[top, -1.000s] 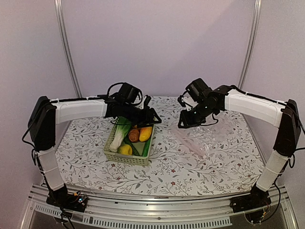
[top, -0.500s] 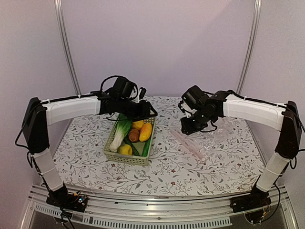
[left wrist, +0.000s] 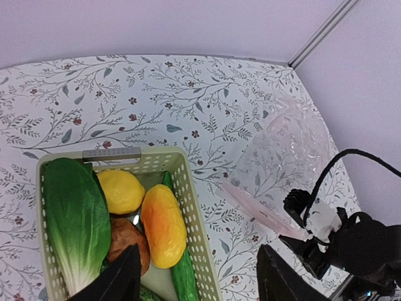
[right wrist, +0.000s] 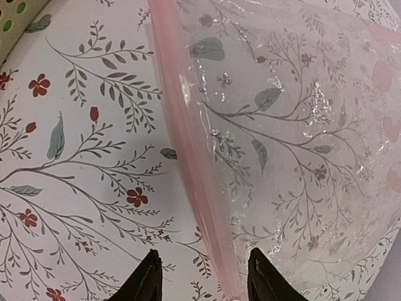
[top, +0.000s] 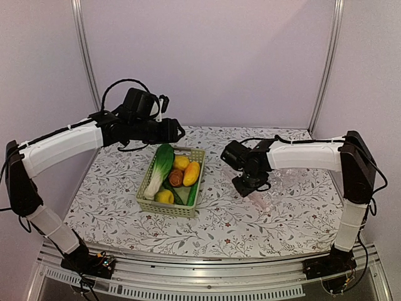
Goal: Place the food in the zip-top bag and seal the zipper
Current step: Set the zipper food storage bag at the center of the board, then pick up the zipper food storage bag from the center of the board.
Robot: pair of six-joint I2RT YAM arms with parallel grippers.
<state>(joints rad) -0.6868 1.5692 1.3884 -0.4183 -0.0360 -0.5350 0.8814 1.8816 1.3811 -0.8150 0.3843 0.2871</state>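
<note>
Big table (top: pixel 125 207) with a flowery cloth, two arms bolted at the near edge. The left arm reaches over the far left side, the right arm stretches in low across the middle

The clear crinkly bag (top: pixel 294 179) lies flat on the right half of the table, nothing in it that I can see. Left of it, well apart, sits the pale green basket (top: pixel 169 207), and all the food is in there: leafy green (top: pixel 160 164) along the left side, cucumber (top: pixel 192 191) along the right wall, orange-yellow piece (top: pixel 191 173) beside it, reddish-brown round one (top: pixel 176 177) in the middle, one lemon (top: pixel 181 162) at the far end and another lemon (top: pixel 165 197) at the near end

The pink zipper (right wrist: pixel 188 157) runs along the bag's left edge, facing the basket

Right gripper (right wrist: pixel 203 279) is down at the near end of that strip, fingers apart with the strip passing between them, not pinched. Left gripper (left wrist: pixel 200 276) hovers above the basket's far end, fingers spread wide, holding nothing
</note>
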